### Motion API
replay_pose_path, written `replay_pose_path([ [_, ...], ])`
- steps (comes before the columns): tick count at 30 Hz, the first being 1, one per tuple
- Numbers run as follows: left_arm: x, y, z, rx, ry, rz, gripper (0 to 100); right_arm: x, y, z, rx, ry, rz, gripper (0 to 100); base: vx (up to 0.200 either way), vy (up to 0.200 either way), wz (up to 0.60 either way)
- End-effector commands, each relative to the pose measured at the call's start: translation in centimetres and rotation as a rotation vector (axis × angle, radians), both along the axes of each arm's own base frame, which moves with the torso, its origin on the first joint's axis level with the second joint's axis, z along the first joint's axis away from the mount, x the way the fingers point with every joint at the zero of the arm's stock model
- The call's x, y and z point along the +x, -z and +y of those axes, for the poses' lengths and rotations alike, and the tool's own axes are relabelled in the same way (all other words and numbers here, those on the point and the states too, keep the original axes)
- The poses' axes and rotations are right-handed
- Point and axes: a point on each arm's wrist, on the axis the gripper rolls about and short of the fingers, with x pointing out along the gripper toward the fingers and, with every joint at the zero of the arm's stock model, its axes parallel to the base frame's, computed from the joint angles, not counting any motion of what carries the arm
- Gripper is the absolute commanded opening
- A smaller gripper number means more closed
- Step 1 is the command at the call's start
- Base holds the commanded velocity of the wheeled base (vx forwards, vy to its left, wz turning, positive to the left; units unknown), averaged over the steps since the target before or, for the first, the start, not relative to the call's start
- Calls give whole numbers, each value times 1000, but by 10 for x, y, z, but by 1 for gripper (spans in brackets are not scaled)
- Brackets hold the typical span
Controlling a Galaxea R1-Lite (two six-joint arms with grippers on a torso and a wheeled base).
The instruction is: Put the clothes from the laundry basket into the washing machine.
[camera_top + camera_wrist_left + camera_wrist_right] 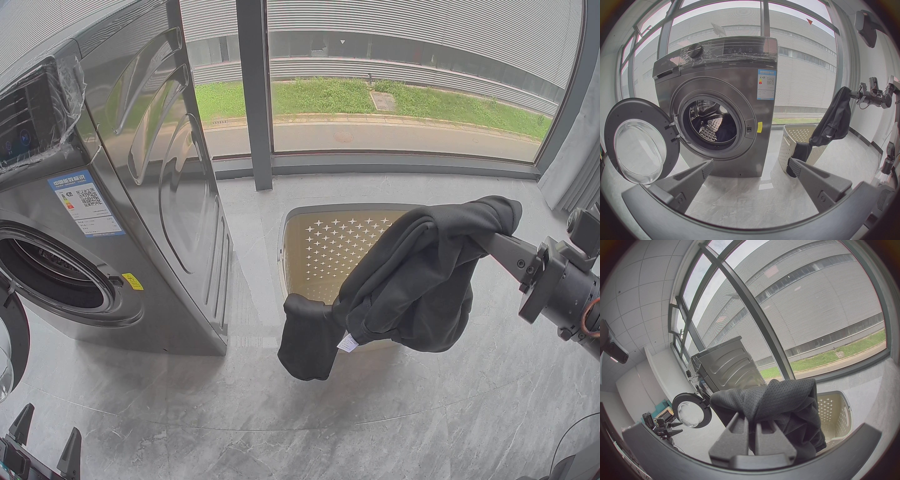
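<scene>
A dark grey garment (412, 281) hangs from my right gripper (494, 240), which is shut on its top fold above the cream laundry basket (312, 250). A sleeve of it droops over the basket's near rim. In the right wrist view the fingers (737, 433) pinch the same garment (775, 405). The grey washing machine (125, 187) stands to the left with its door (640, 147) swung wide and the drum (709, 123) exposed. My left gripper (750, 165) is open, raised well above the floor in front of the machine, with nothing in it.
A tall window with a dark pillar (253, 94) runs behind the basket. A pale curtain (575, 169) hangs at the far right. Bare grey floor tiles (281, 425) lie between the machine, the basket and me.
</scene>
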Motion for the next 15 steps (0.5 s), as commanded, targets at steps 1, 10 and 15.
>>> replay_pose_path([
  [1, 0, 4, 0, -6, -1, 1, 100, 2, 1, 2, -2, 0, 6, 0, 0, 200, 0],
  [10, 0, 4, 0, -9, -1, 1, 100, 4, 1, 1, -1, 68, 22, 0, 0, 200, 0],
  [15, 0, 4, 0, -9, -1, 1, 100, 6, 3, 1, -4, 91, 31, 0, 0, 200, 0],
])
